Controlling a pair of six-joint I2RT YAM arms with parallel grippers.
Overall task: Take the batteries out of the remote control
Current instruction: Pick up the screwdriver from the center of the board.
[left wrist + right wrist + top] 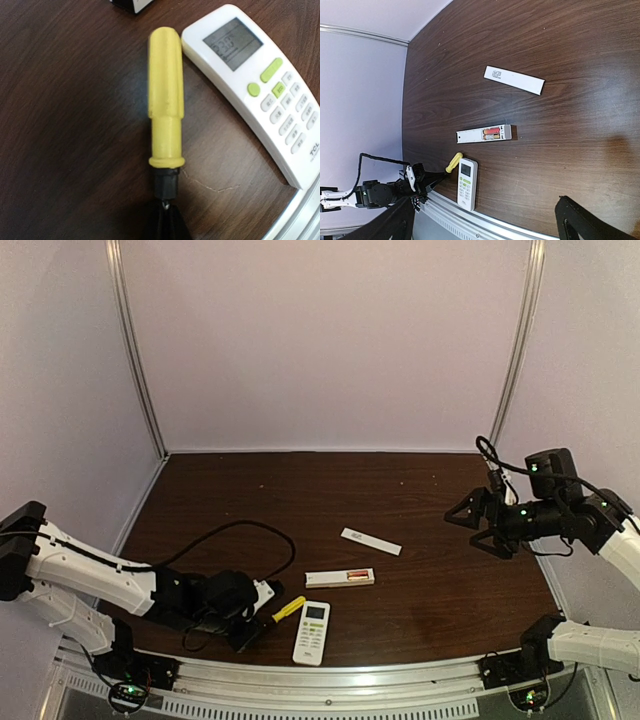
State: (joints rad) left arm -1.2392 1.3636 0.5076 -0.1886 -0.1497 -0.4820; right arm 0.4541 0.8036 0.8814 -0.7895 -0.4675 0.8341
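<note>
A slim white remote control (340,577) (475,135) lies back-up near the table's middle with its compartment uncovered. Gold-and-red batteries (356,576) (491,132) sit inside it. Its white cover (371,541) (514,79) lies apart, farther back. My left gripper (250,632) (167,215) is low at the front left, shut on the metal shaft of a yellow-handled screwdriver (288,609) (165,100) that it holds up off the table. My right gripper (482,524) (487,225) hangs open above the right side, holding nothing.
A second, wider white remote (312,631) (260,85) with a screen and green buttons lies face-up beside the screwdriver handle, close to the metal front rail (330,675). A black cable (240,530) loops over the table at the left.
</note>
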